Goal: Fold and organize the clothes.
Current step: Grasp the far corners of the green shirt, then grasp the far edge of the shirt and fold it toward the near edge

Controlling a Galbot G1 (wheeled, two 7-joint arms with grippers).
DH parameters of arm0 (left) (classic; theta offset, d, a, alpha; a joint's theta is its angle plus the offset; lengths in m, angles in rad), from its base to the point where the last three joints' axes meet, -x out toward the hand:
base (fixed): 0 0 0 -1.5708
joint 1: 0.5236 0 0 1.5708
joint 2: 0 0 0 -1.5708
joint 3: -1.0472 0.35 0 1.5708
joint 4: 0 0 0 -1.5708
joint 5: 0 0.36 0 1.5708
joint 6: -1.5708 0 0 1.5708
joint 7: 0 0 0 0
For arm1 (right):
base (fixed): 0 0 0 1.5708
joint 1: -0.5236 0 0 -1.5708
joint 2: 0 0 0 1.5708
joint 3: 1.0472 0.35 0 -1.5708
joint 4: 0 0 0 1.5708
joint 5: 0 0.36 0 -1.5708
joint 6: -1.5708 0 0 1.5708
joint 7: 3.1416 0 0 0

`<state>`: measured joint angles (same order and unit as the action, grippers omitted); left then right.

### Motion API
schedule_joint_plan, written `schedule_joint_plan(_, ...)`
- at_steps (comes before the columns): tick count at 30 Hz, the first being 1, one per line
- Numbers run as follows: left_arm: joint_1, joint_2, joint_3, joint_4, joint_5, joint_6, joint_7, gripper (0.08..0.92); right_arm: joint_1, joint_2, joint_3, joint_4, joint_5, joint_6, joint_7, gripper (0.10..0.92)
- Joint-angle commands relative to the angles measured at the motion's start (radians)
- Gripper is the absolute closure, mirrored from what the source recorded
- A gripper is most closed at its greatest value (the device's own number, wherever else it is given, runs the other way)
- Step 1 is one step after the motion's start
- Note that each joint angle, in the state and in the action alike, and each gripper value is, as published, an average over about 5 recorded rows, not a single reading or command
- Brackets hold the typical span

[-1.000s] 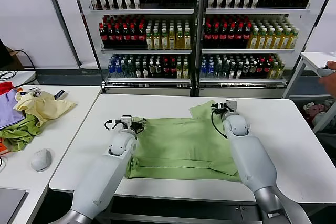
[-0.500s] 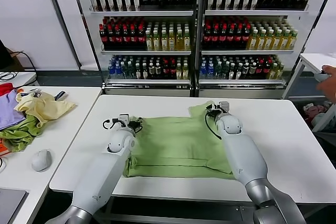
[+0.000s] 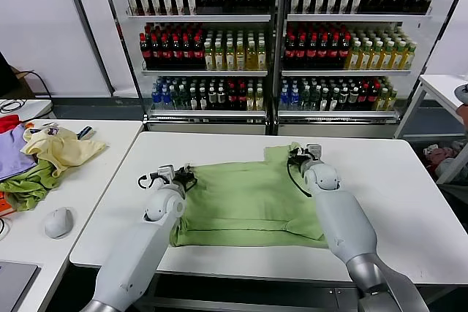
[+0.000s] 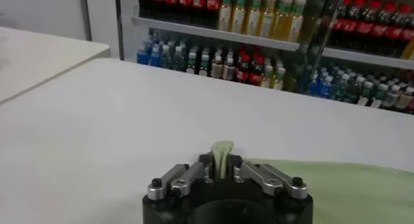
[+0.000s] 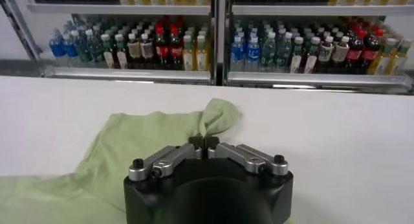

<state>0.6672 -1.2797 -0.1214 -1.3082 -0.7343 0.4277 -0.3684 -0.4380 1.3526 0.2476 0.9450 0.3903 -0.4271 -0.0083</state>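
Both end effectors gripped the polo shirt point(image 3: 245, 199).

— Main surface point(image 3: 409, 202)?
— White, rectangular. One light green polo shirt point(image 3: 248, 199) lies flat on it, partly folded, a sleeve reaching toward the far edge.

— Adjacent surface point(image 3: 88, 180) on the left?
— White as well. It carries a pale yellow garment point(image 3: 60, 147), a purple cloth point(image 3: 11, 155), a darker green cloth point(image 3: 25, 184) and a grey mouse point(image 3: 57, 222).
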Motion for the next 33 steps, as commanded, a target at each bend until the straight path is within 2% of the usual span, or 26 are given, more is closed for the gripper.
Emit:
schedule_joint_plan(1, 0.108, 0.03, -0.022, -0.196, -0.057, -0.137, 0.01, 0.878, -0.094, -0.036, 0.01, 0.18, 0.069, 0.111, 0.005, 0.908)
schedule_joint_plan(4, 0.15, 0.038, -0.042, -0.252, -0.08, -0.162, 0.012, 0.908, -0.166, -0.063, 0.026, 0.305, 0.097, 0.118, 0.012, 0.908)
schedule_joint_plan(9, 0.207, 0.053, -0.085, -0.352, -0.133, -0.176, 0.012, 0.908, -0.272, -0.107, 0.047, 0.474, 0.111, 0.113, 0.02, 0.908)
schedule_joint_plan(20, 0.358, 0.081, -0.125, -0.531, -0.162, -0.129, 0.01, 0.908, -0.553, -0.158, 0.147, 0.825, 0.085, 0.044, 0.038, 0.908)
schedule_joint_plan(33, 0.484, 0.128, -0.142, -0.605, -0.1, -0.025, 0.009, 0.908, -0.861, -0.119, 0.302, 1.068, 0.033, -0.045, 0.083, 0.908)
